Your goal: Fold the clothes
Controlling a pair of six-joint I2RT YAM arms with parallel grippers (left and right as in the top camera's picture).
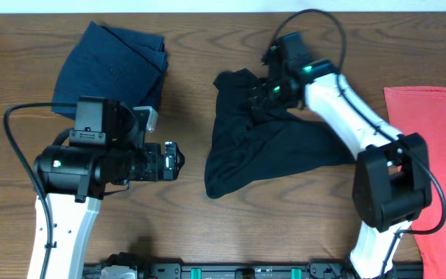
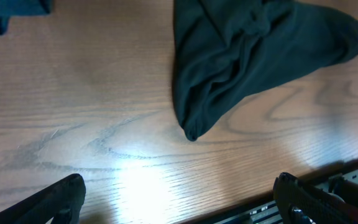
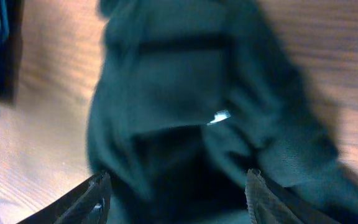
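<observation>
The black T-shirt lies crumpled in the middle of the table, one corner pointing toward the front edge. My right gripper hovers over its bunched upper part. In the right wrist view the gripper is open, its fingers spread either side of the dark cloth, which carries a small white mark. My left gripper is open over bare wood, left of the shirt. In its wrist view the gripper is empty, and the shirt lies ahead of it.
A folded navy-blue garment rests at the back left. A coral-red T-shirt lies flat at the right edge. The right arm's base stands beside it. A black rail runs along the table's front edge.
</observation>
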